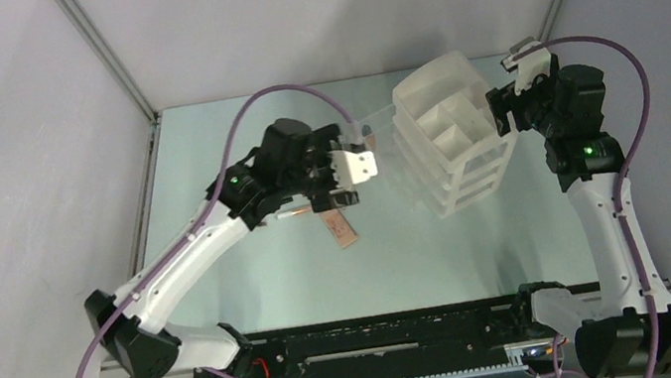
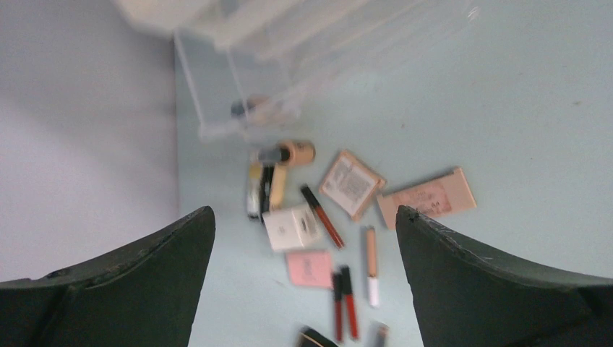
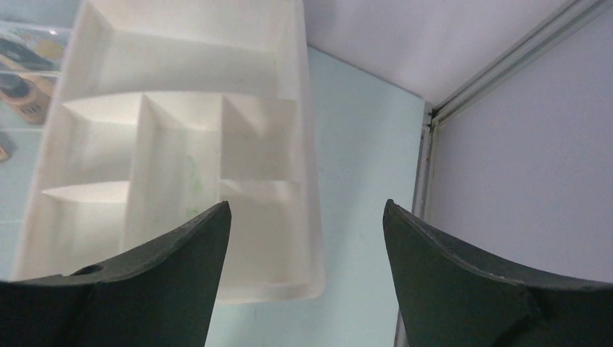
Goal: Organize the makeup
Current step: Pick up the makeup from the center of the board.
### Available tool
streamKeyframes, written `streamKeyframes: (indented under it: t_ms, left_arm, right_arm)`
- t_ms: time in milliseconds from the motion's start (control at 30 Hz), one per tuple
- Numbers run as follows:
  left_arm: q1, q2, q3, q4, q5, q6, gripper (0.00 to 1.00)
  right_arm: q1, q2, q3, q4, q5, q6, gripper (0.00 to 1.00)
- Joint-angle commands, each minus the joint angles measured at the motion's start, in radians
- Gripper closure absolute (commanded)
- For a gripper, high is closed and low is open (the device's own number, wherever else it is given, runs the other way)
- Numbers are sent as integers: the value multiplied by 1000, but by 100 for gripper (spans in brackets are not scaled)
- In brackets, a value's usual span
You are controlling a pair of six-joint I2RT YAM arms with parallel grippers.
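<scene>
The left pincer [image 2: 303, 210] hangs open and empty above the makeup [image 2: 322, 217], which lies scattered on the pale green desk [image 2: 520, 101]: a small white box [image 2: 290, 227], a beige black-capped bottle [image 2: 289, 153], a flat square beige palette [image 2: 351, 184], a long beige palette [image 2: 426, 197], a pink square palette [image 2: 309, 268] and thin red pencils [image 2: 345, 307]. The right pincer [image 3: 305, 204], spread wide and holding nothing, hovers over the large white plastic compartment organizer [image 3: 173, 137] standing near the makeup.
</scene>
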Motion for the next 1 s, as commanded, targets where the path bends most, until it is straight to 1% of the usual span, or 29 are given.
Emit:
streamKeyframes:
  t_ms: [0,167,267,367,433,500,633,767,967]
  left_arm:
    - [120,-127,-209,110,-115,-242,0]
    - [321,-205,-350,78,-14,-235,0]
    - [418,-213,-418,79,23,-173,0]
    - [487,-174,-445,48,39,-83,0]
    - [524,-130,-440,18,45,-21,0]
    - [557,-82,-425,-7,42,10,2]
    - [612,2,-398,-26,16,82,3]
    - [653,76,-394,-24,-18,178,10]
    - [694,181,-344,-53,-48,268,16]
  right_arm:
    - [41,-62,61,31,36,48,14]
    - [65,-126,65,-28,-15,71,15]
    - [66,-160,52,-72,-58,79,17]
    - [65,-202,10,-76,-109,75,17]
    - [66,-231,-18,-76,-150,72,17]
    - [65,-248,-42,-74,-170,69,17]
    - [65,-275,-96,-54,-185,59,17]
    - [66,-293,-144,-28,-183,49,17]
    - [66,-305,-155,-28,-182,51,18]
